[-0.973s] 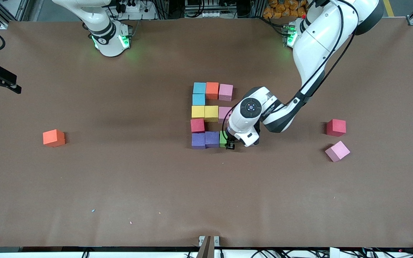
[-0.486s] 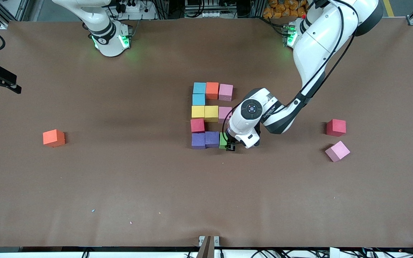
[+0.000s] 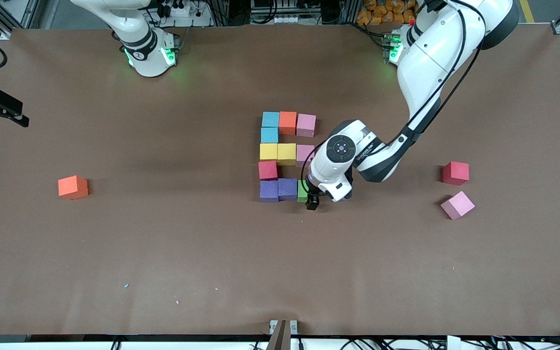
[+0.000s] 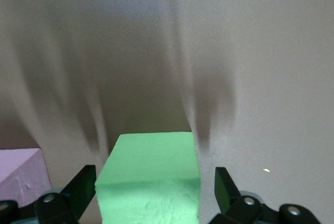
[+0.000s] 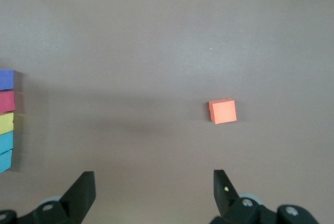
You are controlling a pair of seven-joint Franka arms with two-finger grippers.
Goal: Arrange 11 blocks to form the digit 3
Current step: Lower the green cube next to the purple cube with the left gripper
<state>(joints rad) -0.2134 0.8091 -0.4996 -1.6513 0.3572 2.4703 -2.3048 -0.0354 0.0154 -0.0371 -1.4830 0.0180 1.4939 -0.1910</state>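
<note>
Near the middle of the front view, left tool [image 3: 310,198] low over the small green foam cube [image 3: 302,190], fingers [image 4: 83,190] spread clear of both green faces in the left wrist view: released, nothing gripped. Green cube seated on the brown tabletop [image 3: 163,253] at the end of the lowest bar, touching the darker purple foam cube [image 3: 288,188], itself beside the lighter purple cube [image 3: 269,190]. Above that bar in the frame, a red foam cube [image 3: 268,170] as the link, then two yellow cubes [image 3: 277,152] and a pink cube [image 3: 304,154] as the middle bar, a teal cube [image 3: 269,134] as the upper link, and a teal, orange and pink row [image 3: 288,122] on top. Eleven cubes counted, so the digit 3 [image 3: 285,155] judged complete, reading mirrored from this camera.

Best handling of the step in hand: lift straight up, spread fingers kept off the cube's sides, no sideways drift toward the purple neighbour or the pink cube of the middle bar, since light foam shifts at a brush. Retreat toward the arm's own end only once well above the figure.

Right tool [image 5: 151,195] wide apart and empty, waiting high over the right arm's end, a spare orange foam cube [image 5: 223,111] below it. Spare red cube [image 3: 456,172] and spare pink cube [image 3: 457,204] at mid right of the front view, best left alone.
</note>
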